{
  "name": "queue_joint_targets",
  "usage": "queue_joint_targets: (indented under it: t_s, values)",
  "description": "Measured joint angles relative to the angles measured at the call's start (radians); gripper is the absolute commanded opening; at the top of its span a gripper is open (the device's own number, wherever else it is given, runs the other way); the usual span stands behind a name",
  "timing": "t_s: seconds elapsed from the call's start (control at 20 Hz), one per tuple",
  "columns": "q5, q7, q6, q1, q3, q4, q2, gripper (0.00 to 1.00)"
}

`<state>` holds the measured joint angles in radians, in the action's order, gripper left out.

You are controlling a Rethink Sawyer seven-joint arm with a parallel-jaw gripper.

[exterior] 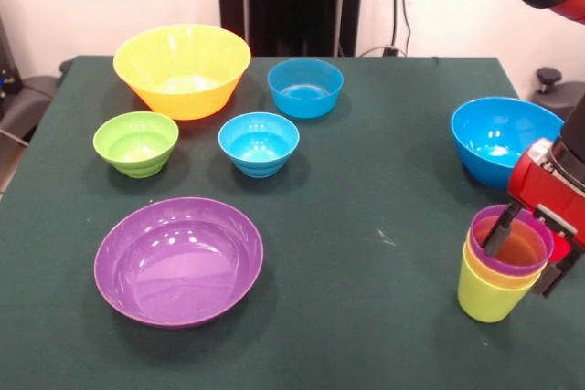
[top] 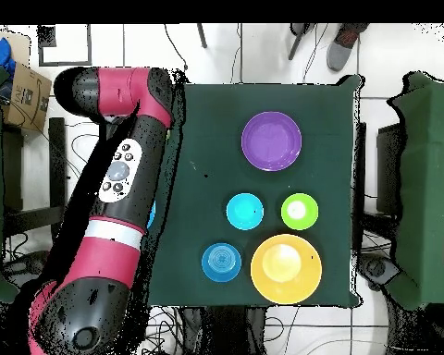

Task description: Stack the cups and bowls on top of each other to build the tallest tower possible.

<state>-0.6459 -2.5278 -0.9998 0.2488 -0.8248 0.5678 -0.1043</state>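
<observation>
The tool (exterior: pixel 530 258) sits at the front right corner of the dark green tabletop (exterior: pixel 366 226), right on the short stack of tapered plastic cups (exterior: pixel 501 271): a lime green cup (exterior: pixel 484 300) lowest, a yellow cup (exterior: pixel 498 273) nested in it, a purple cup (exterior: pixel 512 246) on top. One dark finger dips inside the purple cup's mouth; the other hangs outside the stack's right side, where a sliver of red, likely the red cup, shows against the rim. So the fingers are spread apart and straddle the right wall of the stack; whether they press on it cannot be made out. The stack stands upright, its long axis vertical, directly under the tool.

Every bowl lies away from the tool. The large glossy blue plastic bowl (exterior: pixel 503 139) is nearest, just behind the stack along the right edge. The wide shallow purple bowl (exterior: pixel 179 260) lies near the front left corner. The small green bowl (exterior: pixel 136 142) and a small blue bowl (exterior: pixel 259 143) sit mid-left, and the large yellow-orange bowl (exterior: pixel 182 70) and second small blue bowl (exterior: pixel 305 88) stand toward the back edge.

In the overhead view the red and black arm (top: pixel 124 185) covers the cup stack and the large blue bowl.

Any next piece therefore calls for a lift straight up first, then a reach back or leftward.
</observation>
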Motion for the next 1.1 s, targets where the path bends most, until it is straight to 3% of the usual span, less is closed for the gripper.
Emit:
queue_joint_targets:
  t_s: [1.1]
  values:
    - [-0.013,0.0,0.0,0.014,0.094,0.053,0.081,1.0]
